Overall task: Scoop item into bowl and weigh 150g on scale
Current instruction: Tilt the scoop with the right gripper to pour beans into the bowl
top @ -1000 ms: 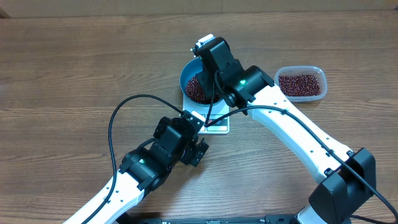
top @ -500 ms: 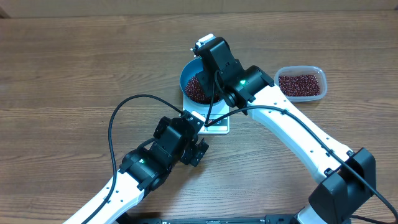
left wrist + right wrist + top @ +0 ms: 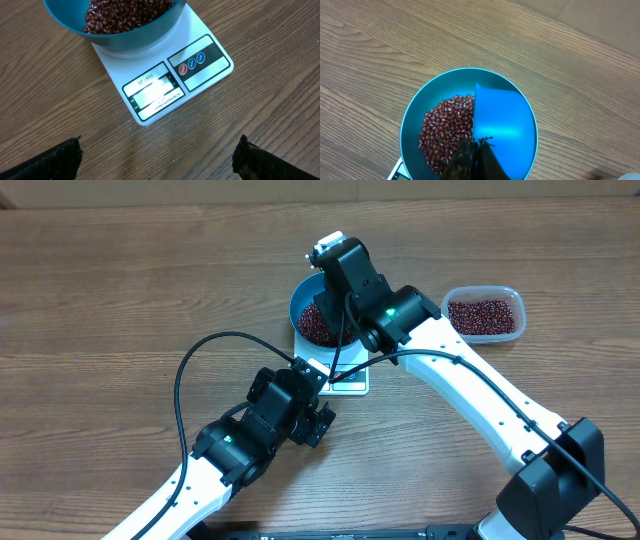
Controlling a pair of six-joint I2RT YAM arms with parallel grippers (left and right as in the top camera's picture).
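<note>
Beans (image 3: 445,125): loose, light, likely to spill; take by scoop (image 3: 502,120), clamped in closed right gripper (image 3: 472,155) above bowl (image 3: 415,115). Left gripper (image 3: 160,160) wide open, empty, near bowl.

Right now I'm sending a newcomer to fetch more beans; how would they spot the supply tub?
On the wooden table, find the blue bowl on the white scale near the middle. To its right, alone on the wood, stands the tub of beans. Unlike the round blue bowl, it is clear plastic and rounded-rectangular.
</note>
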